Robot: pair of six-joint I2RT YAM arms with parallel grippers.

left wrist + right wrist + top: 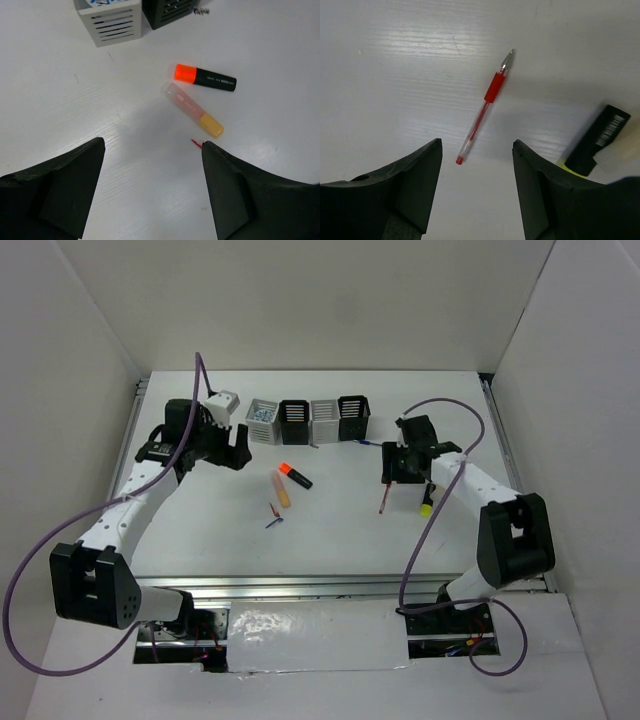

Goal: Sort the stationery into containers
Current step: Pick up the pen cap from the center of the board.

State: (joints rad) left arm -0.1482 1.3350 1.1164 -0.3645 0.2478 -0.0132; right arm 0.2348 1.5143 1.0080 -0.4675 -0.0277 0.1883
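Observation:
The four joined slatted cups (pixel 308 420) stand at the back, alternating light grey and black. The orange-black highlighter (pixel 295 475) and the peach marker (pixel 283 488) lie side by side mid-table; they also show in the left wrist view, highlighter (pixel 205 79) and marker (pixel 192 109). The tiny red-blue piece (pixel 274 517) lies nearer. My left gripper (pixel 236 448) is open and empty (pixel 152 142), left of them. My right gripper (pixel 400 468) is open (pixel 476 142) just above the thin red pen (pixel 484 107), with the yellow-black highlighter (pixel 597 140) to its right. The thin blue pen (pixel 368 443) lies by the cups. The disc is not visible.
The leftmost light grey cup (pixel 112 22) holds something blue and white; a black cup (pixel 167 10) is joined to it. White walls enclose the table on three sides. Purple cables loop from both arms.

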